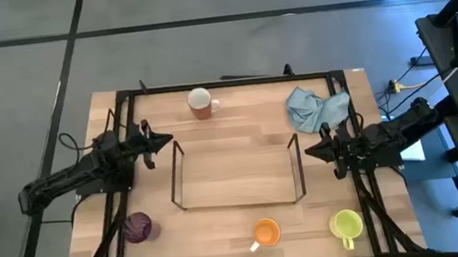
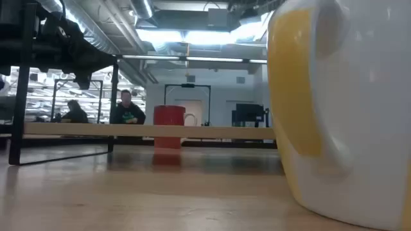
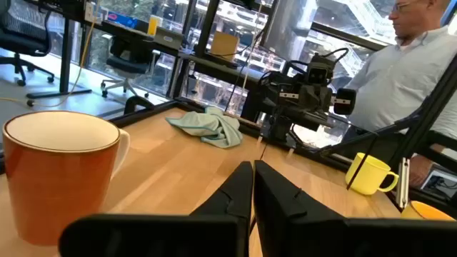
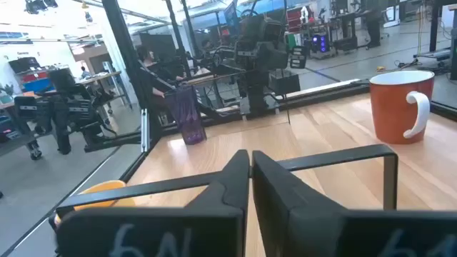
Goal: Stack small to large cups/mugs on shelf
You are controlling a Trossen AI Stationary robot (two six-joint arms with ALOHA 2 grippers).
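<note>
The black wire shelf stands on its base wires mid-table. A brown-orange mug stands by the far edge. Along the near edge stand a dark purple cup, an orange mug and a yellow-green mug. My left gripper hovers shut just left of the shelf; its wrist view shows the shut fingertips and the brown-orange mug. My right gripper hovers shut at the shelf's right end, its fingertips just above the shelf's top wire.
A light blue cloth lies crumpled at the far right of the table. A black frame edges the tabletop. A person in a white shirt stands beyond the right side. The orange mug fills the right of the low view.
</note>
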